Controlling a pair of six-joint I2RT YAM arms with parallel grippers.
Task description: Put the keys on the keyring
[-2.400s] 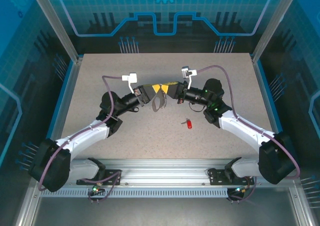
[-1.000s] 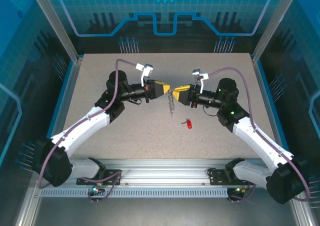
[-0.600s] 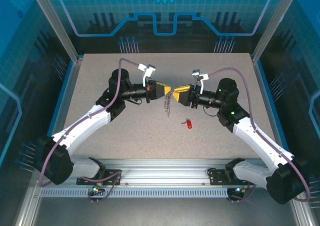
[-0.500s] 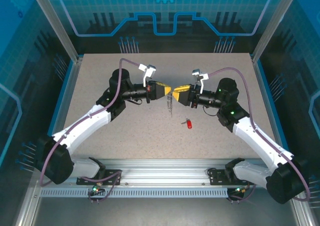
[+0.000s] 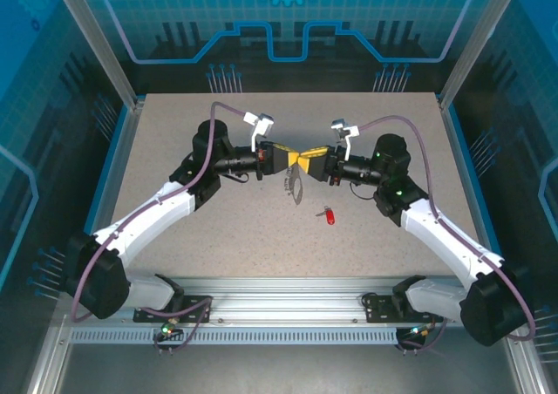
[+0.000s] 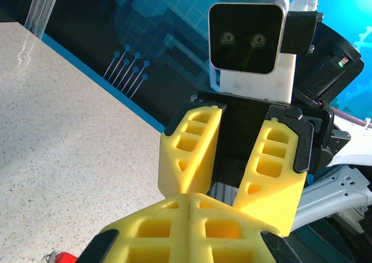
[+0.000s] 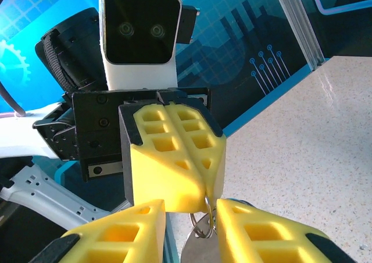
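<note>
Keyring (image 5: pixel 292 185), tiny and indistinct, hangs from clenched left hand (image 7: pixel 205 190); right hand (image 6: pixel 210 194) released.

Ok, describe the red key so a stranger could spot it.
On the speckled grey table, find where the left gripper and right gripper meet tip to tip. The key lies on the tabletop just toward the near edge, slightly right of that spot. Its bright red head sets it apart from the grey keyring dangling below the grippers.

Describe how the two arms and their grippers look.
The left arm and right arm have white shells, black joints and a purple cable each. The left gripper and right gripper have yellow wedge-shaped fingers with square cut-outs, under white camera boxes.
</note>
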